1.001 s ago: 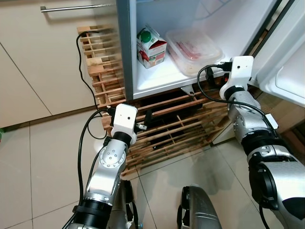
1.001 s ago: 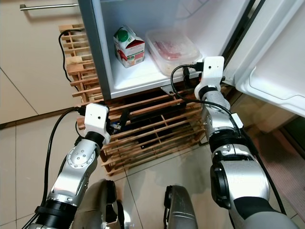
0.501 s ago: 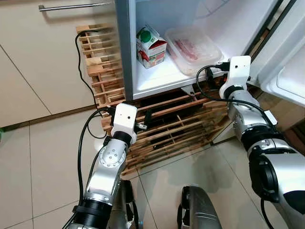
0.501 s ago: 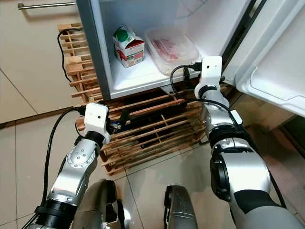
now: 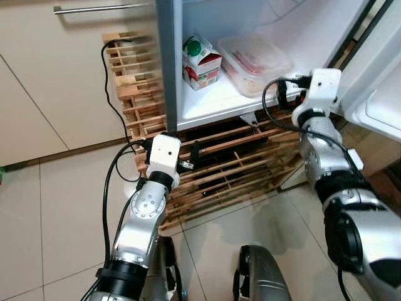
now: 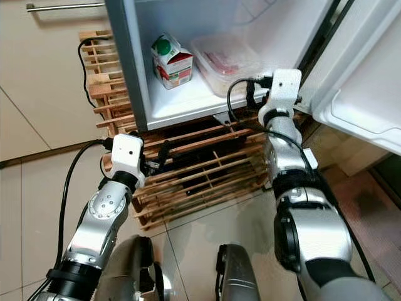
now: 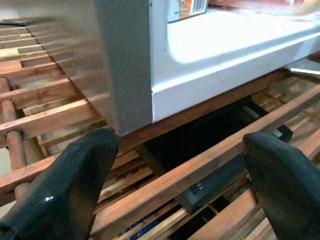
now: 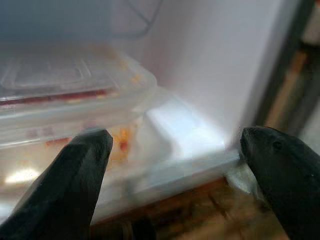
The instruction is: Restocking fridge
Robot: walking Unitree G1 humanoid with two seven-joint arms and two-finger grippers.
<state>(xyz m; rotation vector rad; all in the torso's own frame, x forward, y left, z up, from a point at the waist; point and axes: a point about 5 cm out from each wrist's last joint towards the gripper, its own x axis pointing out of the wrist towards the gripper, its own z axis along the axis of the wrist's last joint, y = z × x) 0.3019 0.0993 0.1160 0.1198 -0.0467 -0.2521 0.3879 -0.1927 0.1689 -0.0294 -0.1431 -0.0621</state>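
The fridge (image 5: 164,75) stands open. On its bottom shelf (image 5: 213,100) sit a white, red and green carton (image 5: 202,59) with a green cap and a clear lidded container (image 5: 257,59) of reddish food. My right gripper (image 8: 175,145) is open at the shelf's front right corner, just in front of the container (image 8: 65,100), holding nothing. My left gripper (image 7: 180,150) is open too, low by the fridge's left front corner and pointing at the wooden slat rack (image 5: 225,163) under the fridge.
The fridge door (image 5: 376,75) hangs open on the right, close to my right arm. A beige cabinet (image 5: 56,81) with a metal handle is on the left. A black cable (image 5: 109,88) runs down the rack. Tiled floor (image 5: 50,213) lies in front.
My right gripper has shifted a little to the right, away from the container. The left arm has not moved.
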